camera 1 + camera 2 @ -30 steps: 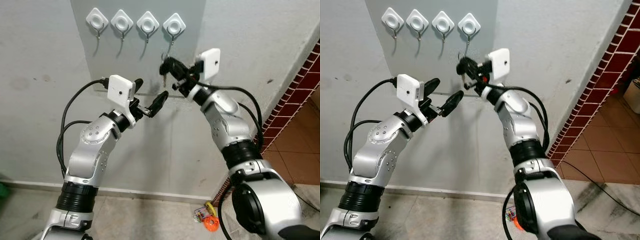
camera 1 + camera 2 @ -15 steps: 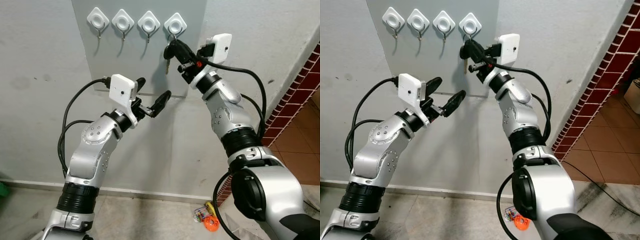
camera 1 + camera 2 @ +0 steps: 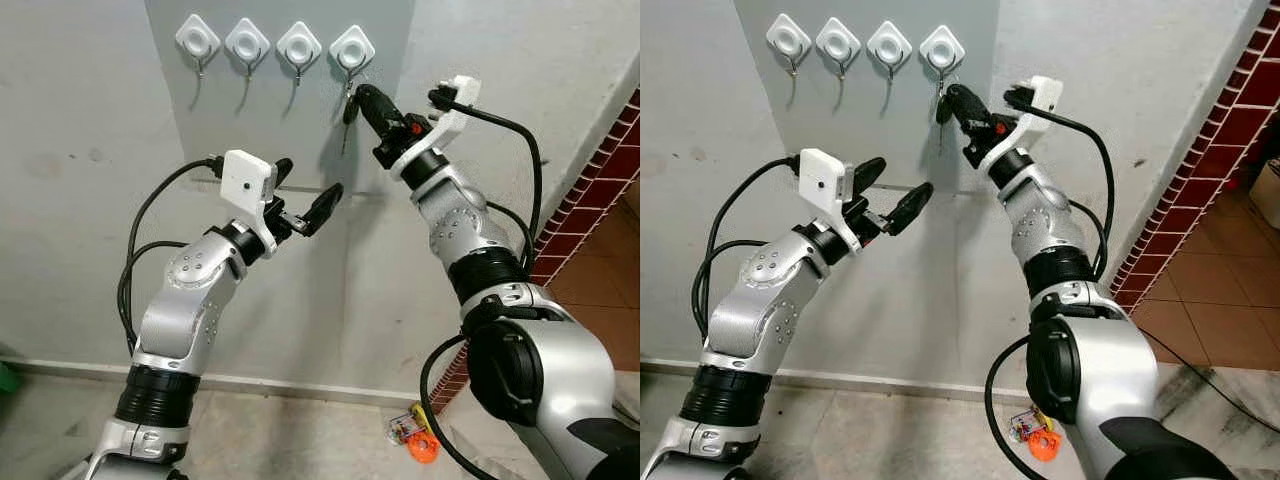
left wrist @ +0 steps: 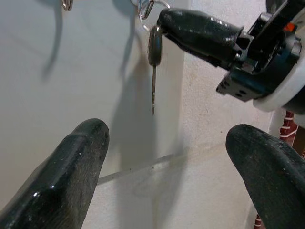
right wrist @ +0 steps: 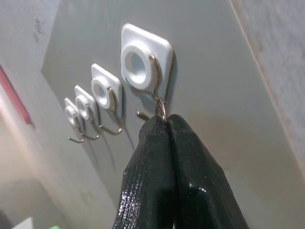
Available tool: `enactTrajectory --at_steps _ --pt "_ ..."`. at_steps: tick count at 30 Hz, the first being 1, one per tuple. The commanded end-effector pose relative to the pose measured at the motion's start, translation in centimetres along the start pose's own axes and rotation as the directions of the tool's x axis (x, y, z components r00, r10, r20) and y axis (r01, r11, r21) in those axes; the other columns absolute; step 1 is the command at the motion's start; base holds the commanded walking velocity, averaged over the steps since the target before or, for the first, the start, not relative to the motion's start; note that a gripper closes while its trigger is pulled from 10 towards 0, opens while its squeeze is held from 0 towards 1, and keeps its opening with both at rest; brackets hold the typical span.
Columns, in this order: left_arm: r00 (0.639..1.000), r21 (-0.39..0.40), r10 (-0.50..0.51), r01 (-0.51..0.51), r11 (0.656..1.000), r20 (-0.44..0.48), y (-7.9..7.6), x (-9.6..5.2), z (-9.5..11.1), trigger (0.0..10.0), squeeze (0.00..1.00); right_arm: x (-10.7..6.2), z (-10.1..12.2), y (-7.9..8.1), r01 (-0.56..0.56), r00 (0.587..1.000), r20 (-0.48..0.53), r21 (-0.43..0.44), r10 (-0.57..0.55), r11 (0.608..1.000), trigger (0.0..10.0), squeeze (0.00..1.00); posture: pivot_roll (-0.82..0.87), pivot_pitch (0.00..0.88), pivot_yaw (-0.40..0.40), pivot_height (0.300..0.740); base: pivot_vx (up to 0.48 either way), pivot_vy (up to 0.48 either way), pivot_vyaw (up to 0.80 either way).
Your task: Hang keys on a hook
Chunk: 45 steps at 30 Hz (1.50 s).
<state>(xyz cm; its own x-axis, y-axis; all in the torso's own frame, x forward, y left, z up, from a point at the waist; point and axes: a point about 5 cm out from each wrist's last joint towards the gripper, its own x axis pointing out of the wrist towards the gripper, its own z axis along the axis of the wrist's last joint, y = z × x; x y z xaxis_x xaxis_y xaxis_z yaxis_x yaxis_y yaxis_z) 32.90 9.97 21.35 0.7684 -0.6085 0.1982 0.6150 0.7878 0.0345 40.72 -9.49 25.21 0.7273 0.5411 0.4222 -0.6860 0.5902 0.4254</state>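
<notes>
Keys (image 3: 347, 108) hang below the rightmost of four white wall hooks (image 3: 352, 48), the ring at the hook's wire and one key blade pointing straight down against the grey panel (image 3: 250, 130). Right gripper (image 3: 362, 95) has its fingers pressed together, no gap between them in the right wrist view, tips pinching the key ring (image 5: 161, 109) just under the hook's wire loop. In the left wrist view the black key head (image 4: 154, 39) sits right at that gripper's tip, blade hanging free. Whether the ring is fully seated on the hook or carried by the gripper: cannot tell. Right arm is raised and stretched up toward the wall, forearm angled up and to the robot's left, wrist camera module (image 3: 455, 95) on the far side from the hooks. Left gripper (image 3: 300, 190) is spread wide and holds nothing, fingers apart, hovering lower down in front of the panel near its bottom edge, well below the hooks. Left arm is bent at the elbow, forearm rising toward the wall, cable (image 3: 150, 215) looping off the wrist. The other three hooks (image 3: 247, 42) carry nothing. On the floor by the red brick wall (image 3: 590, 185) lies a small orange and yellow object (image 3: 415, 432).
</notes>
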Motion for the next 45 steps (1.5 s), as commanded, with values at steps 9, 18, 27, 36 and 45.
enactTrajectory --at_steps 9,18,27,36,45 --pt "1.000 -0.001 0.018 -0.018 1.000 0.020 0.1 0.0 0.8 10.0 0.00 -1.1 -2.5 -0.2 -0.003 1.000 -0.028 0.139 0.007 0.990 10.0 1.00 0.05 0.000 -0.010 0.740 0.000 0.000 0.00" --pt "0.996 0.002 0.087 -0.087 0.996 0.013 0.7 -0.1 0.5 10.0 0.00 -2.2 -2.3 -0.5 0.085 0.996 0.019 -0.378 -0.084 0.922 10.0 1.00 0.04 0.000 -0.008 0.740 0.000 0.000 0.00" --pt "0.982 -0.026 0.188 -0.189 0.982 -0.019 1.4 -1.2 -1.2 10.0 0.00 -5.6 -2.3 -1.2 0.177 0.984 0.123 -0.634 -0.128 0.753 10.0 1.00 0.03 0.000 0.003 0.740 0.000 0.000 0.00" --pt "0.948 -0.059 0.315 -0.318 0.946 -0.046 2.6 -4.0 -3.6 10.0 0.00 -11.6 -1.6 -3.0 0.377 0.926 0.259 -0.644 -0.274 0.665 10.0 1.00 0.00 0.000 0.020 0.740 0.000 0.000 0.00" --pt "0.886 -0.027 0.446 -0.452 0.892 -0.125 3.9 -6.3 -7.8 10.0 0.00 -18.4 -3.8 -4.0 0.496 0.852 0.240 -0.653 -0.465 0.572 10.0 1.00 -0.04 0.000 0.035 0.740 0.000 0.000 0.00"
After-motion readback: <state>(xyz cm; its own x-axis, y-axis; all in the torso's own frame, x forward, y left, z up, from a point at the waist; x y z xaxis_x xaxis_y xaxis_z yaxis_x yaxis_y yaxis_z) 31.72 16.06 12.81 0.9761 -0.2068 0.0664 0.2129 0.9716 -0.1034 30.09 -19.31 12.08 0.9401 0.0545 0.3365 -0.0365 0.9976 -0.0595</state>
